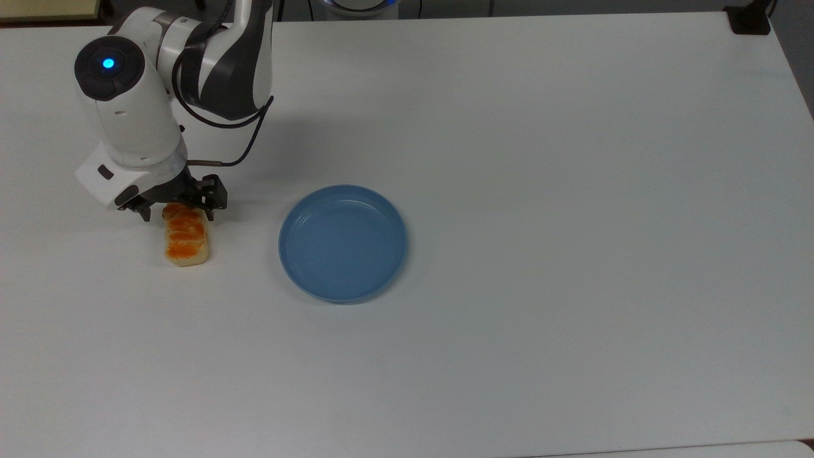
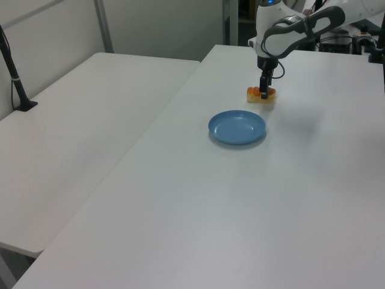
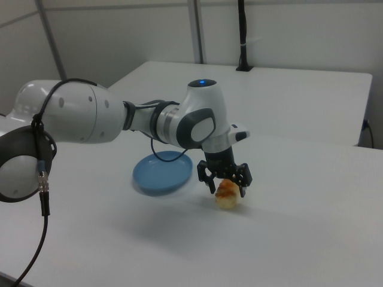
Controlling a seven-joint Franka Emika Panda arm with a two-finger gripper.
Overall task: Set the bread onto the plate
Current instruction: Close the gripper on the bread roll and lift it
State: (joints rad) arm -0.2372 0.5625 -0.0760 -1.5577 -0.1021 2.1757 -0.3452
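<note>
1. The jaws are seen spread apart, one finger on each long side of the bread; nothing is clasped yet, and in the right view a little gap is seen between each finger and the loaf.
2. The gripper (image 1: 177, 214) is set low over the end of the bread (image 1: 186, 240) that points to 12 o'clock in the top view; in the right view the gripper (image 3: 226, 186) stands just above the bread (image 3: 228, 195), and in the left view the gripper (image 2: 263, 93) is planted on the bread (image 2: 261, 94).
3. The bread is found lying flat on the table (image 1: 572, 191), its length running from 12 to 6 o'clock in the top view; the plate (image 1: 343, 243) lies at 3 o'clock from it, near but apart, with nothing on it.
4. The loaf is judged light and probably soft, with a glossy top that may be slippery; the pale sides are judged the better surfaces to be gripped.
5. A hold nearer the middle of the length would be judged steadier; taken by the end, the far end may be expected to droop or swing; only mild pressure should be applied, so that the loaf is not crushed.
</note>
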